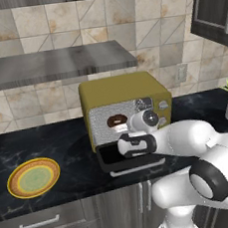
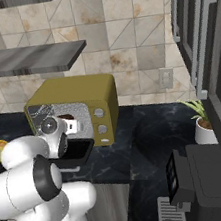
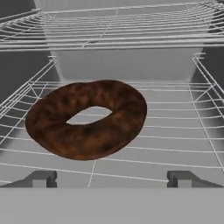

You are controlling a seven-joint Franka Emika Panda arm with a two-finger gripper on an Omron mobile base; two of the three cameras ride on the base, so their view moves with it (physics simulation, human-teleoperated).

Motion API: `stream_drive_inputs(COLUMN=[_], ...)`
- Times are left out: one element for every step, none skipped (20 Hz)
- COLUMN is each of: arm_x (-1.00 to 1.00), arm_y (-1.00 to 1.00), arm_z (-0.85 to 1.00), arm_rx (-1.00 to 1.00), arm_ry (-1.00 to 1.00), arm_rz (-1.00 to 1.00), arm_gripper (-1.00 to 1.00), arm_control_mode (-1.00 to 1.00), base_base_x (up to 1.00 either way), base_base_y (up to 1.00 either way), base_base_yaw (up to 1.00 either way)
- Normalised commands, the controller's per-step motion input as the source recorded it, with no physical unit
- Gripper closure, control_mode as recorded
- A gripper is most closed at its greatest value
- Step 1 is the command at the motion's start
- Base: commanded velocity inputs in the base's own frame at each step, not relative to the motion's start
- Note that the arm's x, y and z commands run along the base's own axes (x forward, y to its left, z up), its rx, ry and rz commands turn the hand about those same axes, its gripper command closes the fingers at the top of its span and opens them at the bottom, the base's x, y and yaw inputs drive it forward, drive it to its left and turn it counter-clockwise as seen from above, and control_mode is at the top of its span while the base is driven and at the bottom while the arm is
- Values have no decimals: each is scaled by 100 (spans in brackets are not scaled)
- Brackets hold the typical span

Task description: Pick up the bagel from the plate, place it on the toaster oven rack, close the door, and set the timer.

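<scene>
Dark marble table [image 1: 59,142] under tiled wall, w/ olive toaster oven [image 1: 123,92] at centre. Door [image 1: 133,156] down flat, open. Bagel [image 3: 87,118] lying on toaster oven rack [image 3: 175,131] inside cavity, clear of both fingertips [image 3: 41,178]. Gripper [image 3: 111,179] spread wide, holding nothing, bagel at 12 o'clock of it. Plate [image 1: 33,178] bare, at 9 o'clock of oven.

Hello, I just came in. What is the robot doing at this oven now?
The robot arm reaches toward the olive-yellow toaster oven, whose door hangs open. The bagel lies on the toaster oven rack inside the cavity. The gripper is open just in front of the bagel and holds nothing. The plate sits on the counter to the oven's left, with nothing on it. The door is not yet closed.
</scene>
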Motion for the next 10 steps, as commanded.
stream_drive_inputs(arm_x=[0,0,0,0,6,14,24,29,33,39], arm_y=[0,0,0,0,0,0,1,0,2,1], arm_z=[0,0,0,0,0,-7,-24,-28,-32,-32], arm_rx=[0,0,0,0,0,0,0,0,-1,-1], arm_ry=[0,0,5,12,15,14,14,15,13,11], arm_rz=[0,0,0,0,0,0,0,0,0,0], arm_gripper=[-100,-100,-100,-100,-100,-100,-100,-100,-100,-100], arm_control_mode=[-100,-100,-100,-100,-100,-100,-100,-100,-100,-100], base_base_x=[0,0,0,0,0,0,0,0,0,0], base_base_y=[0,0,0,0,0,0,0,0,0,0], base_base_yaw=[0,0,0,0,0,0,0,0,0,0])
